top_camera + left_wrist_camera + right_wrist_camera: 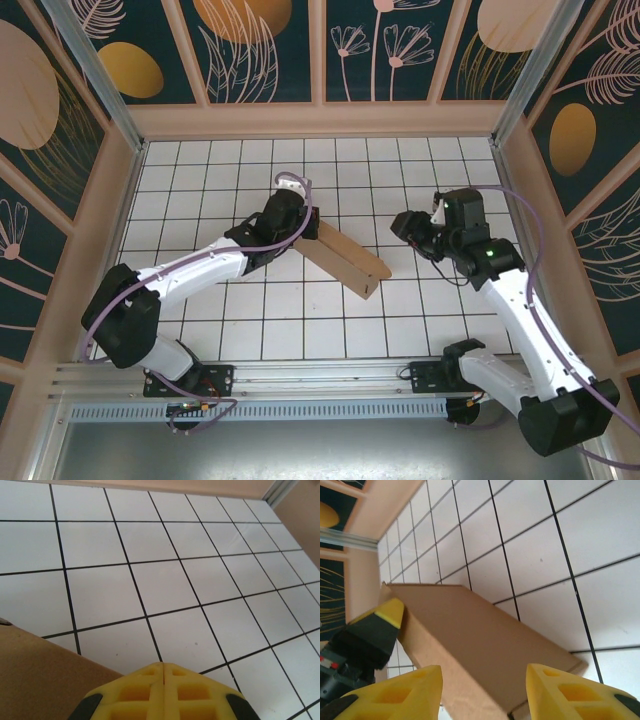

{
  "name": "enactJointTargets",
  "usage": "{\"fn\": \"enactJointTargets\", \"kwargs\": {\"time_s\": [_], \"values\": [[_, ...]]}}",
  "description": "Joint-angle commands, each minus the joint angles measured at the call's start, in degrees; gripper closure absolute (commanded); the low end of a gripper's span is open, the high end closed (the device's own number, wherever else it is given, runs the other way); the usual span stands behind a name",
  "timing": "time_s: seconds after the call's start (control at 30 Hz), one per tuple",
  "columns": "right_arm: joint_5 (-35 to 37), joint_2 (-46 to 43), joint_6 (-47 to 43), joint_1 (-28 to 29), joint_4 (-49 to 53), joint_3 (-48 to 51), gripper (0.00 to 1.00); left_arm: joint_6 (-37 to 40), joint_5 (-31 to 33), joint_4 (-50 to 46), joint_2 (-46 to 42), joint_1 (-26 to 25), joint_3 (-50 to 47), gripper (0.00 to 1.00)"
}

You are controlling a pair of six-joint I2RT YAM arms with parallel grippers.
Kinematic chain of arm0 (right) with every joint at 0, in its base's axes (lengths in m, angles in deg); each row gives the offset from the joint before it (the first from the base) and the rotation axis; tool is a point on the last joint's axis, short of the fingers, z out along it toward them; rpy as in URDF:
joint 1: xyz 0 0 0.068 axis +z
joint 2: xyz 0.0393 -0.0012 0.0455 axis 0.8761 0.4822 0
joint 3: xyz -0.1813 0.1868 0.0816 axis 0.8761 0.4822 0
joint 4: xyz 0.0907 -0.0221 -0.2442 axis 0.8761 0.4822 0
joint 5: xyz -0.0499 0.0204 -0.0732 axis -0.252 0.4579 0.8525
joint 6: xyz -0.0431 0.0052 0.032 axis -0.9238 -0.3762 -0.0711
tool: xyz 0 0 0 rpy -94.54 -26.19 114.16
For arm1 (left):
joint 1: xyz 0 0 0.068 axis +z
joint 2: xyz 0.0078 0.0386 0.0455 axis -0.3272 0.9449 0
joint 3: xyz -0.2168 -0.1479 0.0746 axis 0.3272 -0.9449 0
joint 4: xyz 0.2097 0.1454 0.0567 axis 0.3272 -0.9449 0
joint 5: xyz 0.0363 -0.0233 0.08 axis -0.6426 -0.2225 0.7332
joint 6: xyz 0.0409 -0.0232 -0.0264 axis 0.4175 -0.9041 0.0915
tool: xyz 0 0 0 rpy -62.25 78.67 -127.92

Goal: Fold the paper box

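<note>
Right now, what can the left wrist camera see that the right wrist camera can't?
Left wrist view, not the right wrist one: the seam where the left gripper has its two yellow fingers pressed shut, nothing between them.

Right wrist view, not the left wrist one: the right gripper open, the whole long side of the paper box with the left gripper's tip by its far end, and the dark patterned wall.

Both: brown cardboard of the box and the white tiled table.
</note>
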Motion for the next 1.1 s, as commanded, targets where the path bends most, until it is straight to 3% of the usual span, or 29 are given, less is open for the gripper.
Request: {"fn": "enactJointTargets", "kwargs": {"time_s": [0.0, 0.37, 0.7, 0.93, 1.07], "values": [[6.2, 1.88, 4.99, 3.8, 11.57, -4.41, 0.49, -2.77, 1.36, 3.07, 2.12, -0.02, -0.69, 1.0], [4.93, 3.1, 13.98, 13.52, 10.17, -2.59, 0.49, -4.26, 1.5, 6.9, 5.08, -0.02, -1.68, 1.0], [7.65, 4.12, 13.45, 13.8, 5.52, 2.28, 0.5, -4.2, 1.18, 6.84, 4.52, 0.04, -3.84, 1.0], [5.15, 3.27, 16.57, 13.89, -1.97, 8.34, 0.51, -4.53, 0.23, 6.8, 4.16, 0.0, -4.58, 1.0], [5.45, 3.13, 16.59, 13.9, -6.53, 9.92, 0.58, -4.76, -0.12, 6.75, 4.03, 0.01, -4.88, 1.0]]}}
